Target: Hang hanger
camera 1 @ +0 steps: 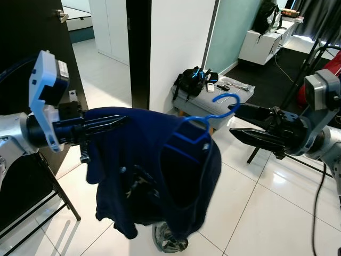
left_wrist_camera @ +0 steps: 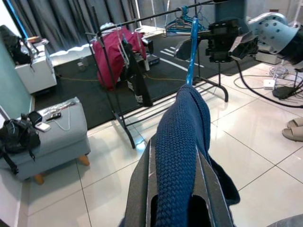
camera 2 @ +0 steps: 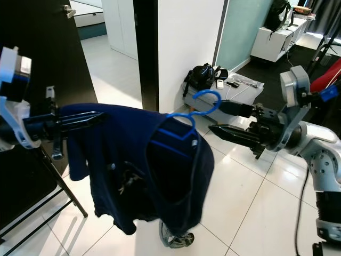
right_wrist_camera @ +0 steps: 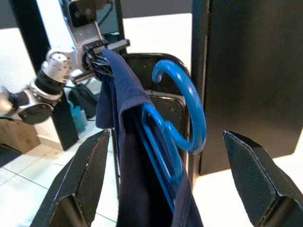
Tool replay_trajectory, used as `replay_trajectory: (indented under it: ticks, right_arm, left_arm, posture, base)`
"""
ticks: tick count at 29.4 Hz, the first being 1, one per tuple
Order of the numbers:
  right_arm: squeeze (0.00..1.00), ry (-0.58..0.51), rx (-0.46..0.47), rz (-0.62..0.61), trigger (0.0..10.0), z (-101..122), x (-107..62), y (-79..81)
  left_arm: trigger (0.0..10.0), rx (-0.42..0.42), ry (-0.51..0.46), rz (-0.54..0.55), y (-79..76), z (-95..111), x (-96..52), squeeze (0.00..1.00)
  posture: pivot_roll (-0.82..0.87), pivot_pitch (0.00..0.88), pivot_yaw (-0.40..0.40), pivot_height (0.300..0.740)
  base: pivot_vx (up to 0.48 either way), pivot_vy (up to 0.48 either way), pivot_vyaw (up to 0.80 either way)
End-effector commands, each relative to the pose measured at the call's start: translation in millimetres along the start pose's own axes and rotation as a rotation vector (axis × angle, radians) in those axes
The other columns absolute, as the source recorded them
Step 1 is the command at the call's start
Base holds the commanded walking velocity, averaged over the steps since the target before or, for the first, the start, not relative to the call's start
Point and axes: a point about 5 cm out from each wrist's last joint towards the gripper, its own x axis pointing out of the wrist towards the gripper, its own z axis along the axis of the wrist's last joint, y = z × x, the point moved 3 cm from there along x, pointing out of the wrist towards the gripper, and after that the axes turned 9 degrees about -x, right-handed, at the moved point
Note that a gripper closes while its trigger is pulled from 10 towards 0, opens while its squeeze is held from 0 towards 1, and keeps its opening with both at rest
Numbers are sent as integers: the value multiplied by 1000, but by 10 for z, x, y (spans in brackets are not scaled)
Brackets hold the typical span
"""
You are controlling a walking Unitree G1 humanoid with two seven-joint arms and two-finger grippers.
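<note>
A navy knit garment (camera 1: 149,160) hangs on a blue hanger, whose hook (camera 1: 226,101) rises from the collar and curves toward my right side. My left gripper (camera 1: 114,121) is shut on the garment's shoulder; in the left wrist view the knit cloth (left_wrist_camera: 182,137) sits pinched between the two fingers. My right gripper (camera 1: 234,119) is open and level with the hook, its tips just short of it. In the right wrist view the hook (right_wrist_camera: 189,104) stands between the spread fingers (right_wrist_camera: 90,161), apart from both.
A black clothes rack (left_wrist_camera: 142,19) carrying a red garment (left_wrist_camera: 113,52) stands across the white tiled floor. A grey ottoman (camera 1: 213,93) with a black bag is straight ahead. A black folding chair (camera 1: 32,181) is at my left. Cables and slippers (left_wrist_camera: 293,130) lie on the floor.
</note>
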Motion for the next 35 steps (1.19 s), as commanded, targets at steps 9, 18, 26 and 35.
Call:
replay_trajectory:
  ticks: [9, 18, 26, 35]
  right_arm:
    - [0, -111, 16, 41, 0, 52, 242, 5]
    - [0, -155, 30, 14, 0, 77, 247, -7]
    - [0, -171, 34, 18, 0, 111, 211, 3]
    - [0, -159, 26, 20, 0, 152, 174, -14]
  left_arm:
    - [10000, 1, -40, -81, -123, 62, 133, 0]
    - [10000, 2, -49, -87, -135, 97, 132, 0]
    - [10000, -5, -51, -69, -97, 98, 81, 0]
    - [10000, -104, -13, -71, -106, -25, -39, 859]
  posture:
    - [10, 0, -63, 740]
    - [13, 0, -59, 740]
    - [14, 0, -59, 740]
    - [13, 0, -57, 740]
  base:
    - [0, 0, 0]
    - [0, 0, 0]
    - [0, 0, 0]
    - [0, 0, 0]
